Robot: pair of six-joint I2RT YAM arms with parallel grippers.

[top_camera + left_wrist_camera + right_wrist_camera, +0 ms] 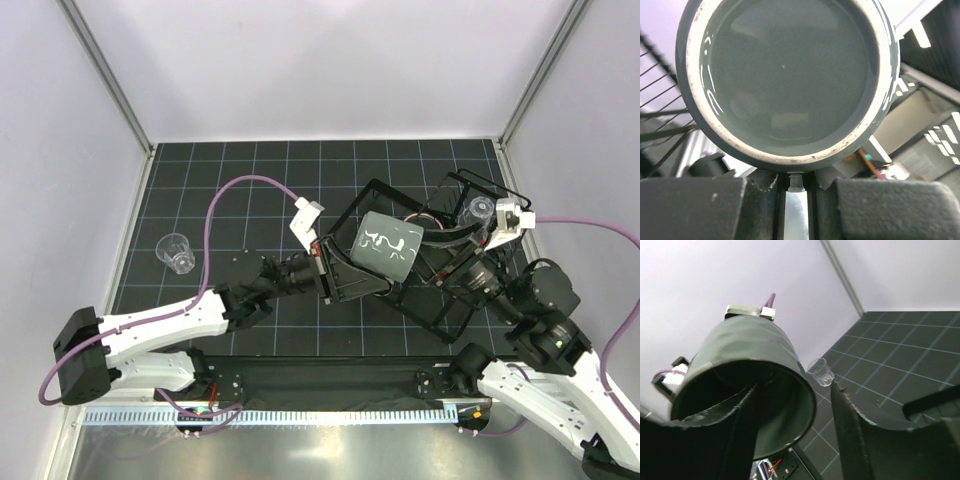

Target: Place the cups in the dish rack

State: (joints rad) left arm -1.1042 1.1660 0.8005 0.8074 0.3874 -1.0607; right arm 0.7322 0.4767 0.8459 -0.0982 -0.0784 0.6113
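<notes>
A grey-green cup (385, 245) with white squiggles lies on its side above the black wire dish rack (447, 330), held up between both arms. My left gripper (328, 268) sits at its base, jaws drawn almost together on a thin part just under the base rim (790, 75). My right gripper (432, 258) is at its mouth, open, with one finger inside the cup (740, 355) and the other finger (855, 430) outside, apart from the wall. One clear cup (177, 251) stands on the mat at the left. Another clear cup (480, 210) sits in the rack's far right end.
Purple cables (250, 182) loop over the mat behind the left arm and off to the right (590, 225). Grey walls close in the gridded black mat (260, 170) on three sides. Rack wires (660, 120) run close beside the left wrist.
</notes>
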